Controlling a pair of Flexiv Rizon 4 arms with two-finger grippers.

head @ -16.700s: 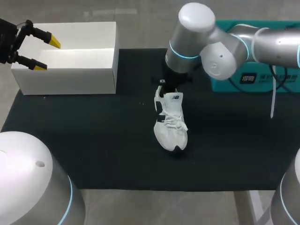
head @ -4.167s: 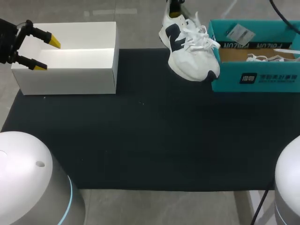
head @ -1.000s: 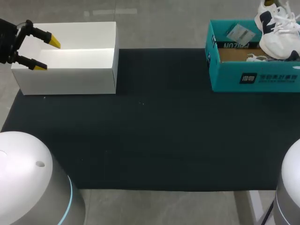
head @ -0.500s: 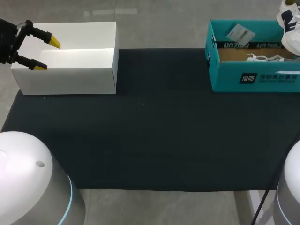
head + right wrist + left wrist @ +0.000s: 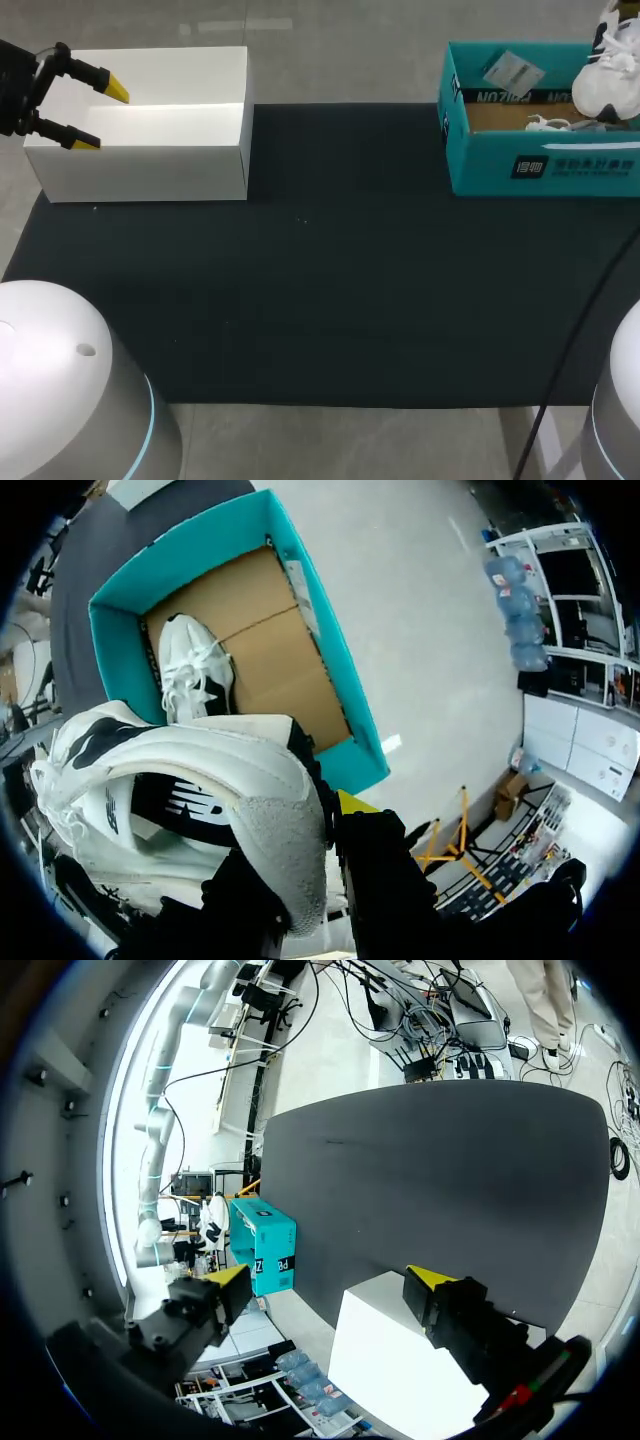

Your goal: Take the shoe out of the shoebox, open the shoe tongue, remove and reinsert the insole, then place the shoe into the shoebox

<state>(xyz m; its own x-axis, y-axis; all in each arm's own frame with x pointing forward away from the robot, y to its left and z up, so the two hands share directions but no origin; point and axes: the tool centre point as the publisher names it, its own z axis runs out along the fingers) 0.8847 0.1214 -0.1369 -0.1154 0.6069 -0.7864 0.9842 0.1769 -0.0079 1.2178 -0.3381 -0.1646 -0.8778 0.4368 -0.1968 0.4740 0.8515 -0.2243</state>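
Found shoe point(image 5: 170, 770), white with dark side panels, pinched at the heel collar between right gripper point(image 5: 305, 855) fingers, with one yellow tip showing just beside the heel. Noted it hanging over the right end of shoebox point(image 5: 540, 165), toe end pointing away from the gripper; could not tell whether it touches the box rim. Recorded shoebox, teal and open-topped, at far right corner of mat point(image 5: 320, 280). Inside, saw second shoe point(image 5: 195, 680) lying on the cardboard floor along one wall, laces up, and tag point(image 5: 508, 70) resting against the far wall. Logged left gripper point(image 5: 100, 115) fingers spread wide, gripping nothing, poised over the left end of white box point(image 5: 150, 130), at far left corner of mat. From left wrist, confirmed white box just under the fingers, and shoebox with shoe well apart from them across the mat. Saw dark cable point(image 5: 575, 340) passing over near right corner of mat.
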